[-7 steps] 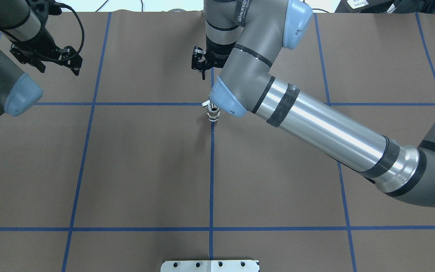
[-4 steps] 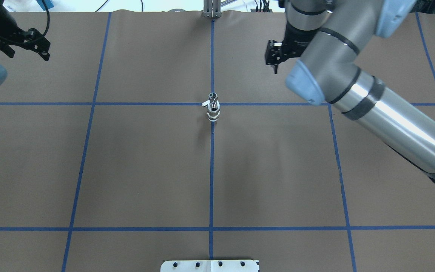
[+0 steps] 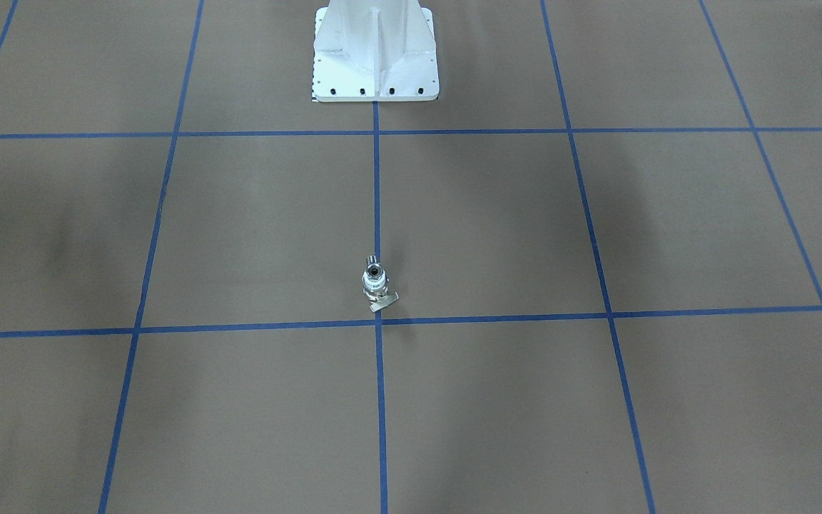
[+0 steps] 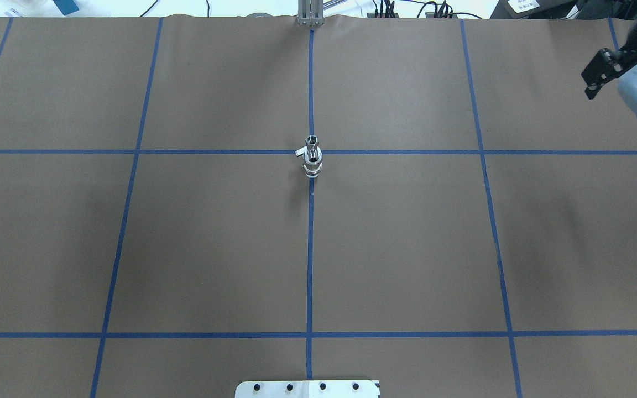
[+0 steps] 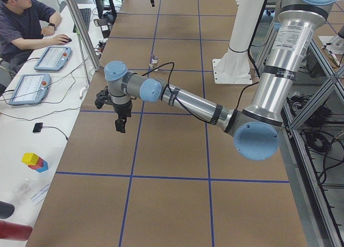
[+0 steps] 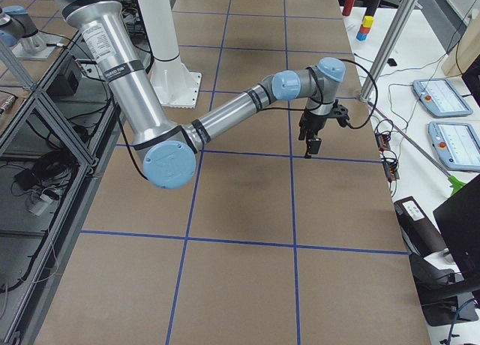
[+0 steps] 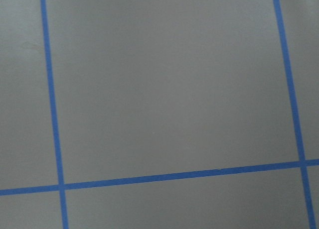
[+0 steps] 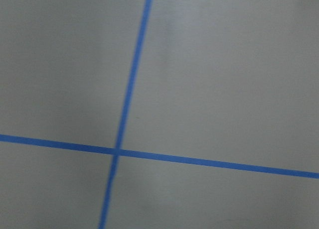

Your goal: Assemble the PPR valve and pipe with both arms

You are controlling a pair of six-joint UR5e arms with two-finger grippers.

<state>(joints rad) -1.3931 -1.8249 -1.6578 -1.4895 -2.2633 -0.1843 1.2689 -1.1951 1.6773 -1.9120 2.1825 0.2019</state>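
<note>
Left station: the left arm (image 5: 183, 99) reaches out over the table's left end. The left gripper (image 5: 120, 126) hangs above the brown table (image 4: 213, 249) with its fingers pointing down, well apart from the workpiece. Whether those fingers are spread or pressed together cannot be told (only an edge of the gripper shows in the front-facing view). Its wrist camera records bare surface and blue tape lines (image 7: 174, 176).

Centre: the PPR valve (image 4: 312, 165) stands upright on the middle tape line, just on the robot's side of a crossing. Its lever tab (image 4: 300, 151) sticks out sideways. The pipe (image 4: 312, 140) sits on the valve's upper end, touching it, dark hole facing up. The white base pedestal (image 3: 375, 50) stands on the same line at the robot's edge.

Right station: the right arm (image 6: 225, 116) reaches over the table's right end. The right gripper (image 6: 309, 146) hangs fingers-down above the surface, well apart from the valve. Its fingers' state cannot be told.
</note>
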